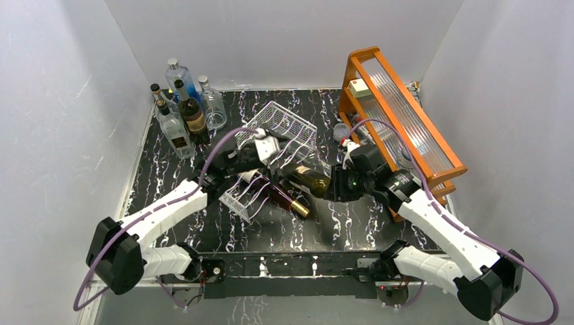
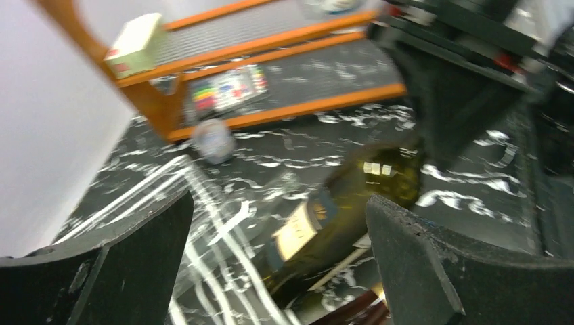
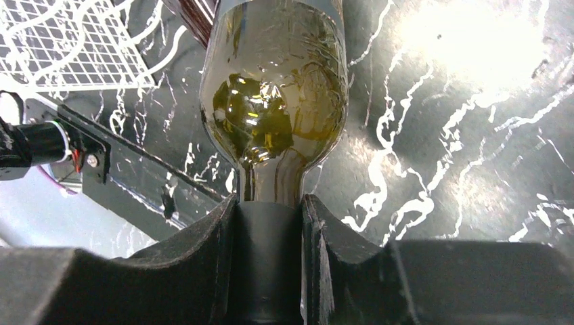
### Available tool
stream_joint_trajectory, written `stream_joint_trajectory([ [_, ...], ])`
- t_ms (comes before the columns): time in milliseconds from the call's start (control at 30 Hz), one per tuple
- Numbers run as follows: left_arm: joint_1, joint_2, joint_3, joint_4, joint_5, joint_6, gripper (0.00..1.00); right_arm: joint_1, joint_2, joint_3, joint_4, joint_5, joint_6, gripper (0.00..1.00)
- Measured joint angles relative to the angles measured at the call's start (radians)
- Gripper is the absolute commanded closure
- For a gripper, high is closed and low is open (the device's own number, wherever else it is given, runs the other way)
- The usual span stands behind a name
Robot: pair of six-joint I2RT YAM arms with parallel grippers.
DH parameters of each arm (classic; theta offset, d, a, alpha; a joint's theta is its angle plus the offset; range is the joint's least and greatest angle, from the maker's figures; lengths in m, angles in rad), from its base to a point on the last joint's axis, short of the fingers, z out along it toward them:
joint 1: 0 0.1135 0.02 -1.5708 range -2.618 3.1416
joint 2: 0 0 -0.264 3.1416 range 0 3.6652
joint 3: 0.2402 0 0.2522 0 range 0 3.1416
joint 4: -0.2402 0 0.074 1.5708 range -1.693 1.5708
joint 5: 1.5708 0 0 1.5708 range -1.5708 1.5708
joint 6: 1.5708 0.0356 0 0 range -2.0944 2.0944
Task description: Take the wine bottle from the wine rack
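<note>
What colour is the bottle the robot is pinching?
It is an olive-green glass wine bottle, clearest in the right wrist view.

lab test booth: plain white walls [image 1: 271, 40] box in a marbled tabletop [image 1: 267, 233].

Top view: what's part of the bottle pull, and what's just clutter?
In play: green wine bottle; white wire rack; right tool, shut on the bottle's neck; left tool, open over the rack.
Clutter: bottle cluster at back left; orange wooden frame; dark gold-capped bottle, ungripped.
</note>
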State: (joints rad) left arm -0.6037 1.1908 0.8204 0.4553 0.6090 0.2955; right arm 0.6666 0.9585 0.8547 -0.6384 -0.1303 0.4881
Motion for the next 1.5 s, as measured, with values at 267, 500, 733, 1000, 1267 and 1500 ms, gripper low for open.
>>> stream_joint_trajectory([
  [267, -0.200, 0.083, 0.000, -0.093, 0.043, 0.110, 0.02, 0.000, 0.038, 0.158, -0.179, 0.003, -0.016, 1.00],
  [500, -0.272, 0.161, 0.002, -0.081, 0.030, 0.066, 0.02, 0.000, 0.038, 0.195, -0.248, -0.008, -0.049, 1.00],
  [733, -0.302, 0.306, 0.055, -0.038, -0.022, -0.065, 0.02, 0.000, 0.043, 0.196, -0.253, -0.017, -0.073, 1.00],
  [1000, -0.343, 0.341, 0.056, 0.019, -0.101, -0.116, 0.02, 0.000, 0.050, 0.198, -0.258, -0.031, -0.075, 0.99],
  [1267, -0.360, 0.368, 0.061, 0.045, -0.124, -0.119, 0.03, -0.002, 0.050, 0.198, -0.260, -0.039, -0.074, 0.89],
  [1500, -0.371, 0.391, 0.086, 0.025, -0.136, -0.087, 0.30, -0.006, 0.050, 0.198, -0.263, -0.045, -0.076, 0.56],
])
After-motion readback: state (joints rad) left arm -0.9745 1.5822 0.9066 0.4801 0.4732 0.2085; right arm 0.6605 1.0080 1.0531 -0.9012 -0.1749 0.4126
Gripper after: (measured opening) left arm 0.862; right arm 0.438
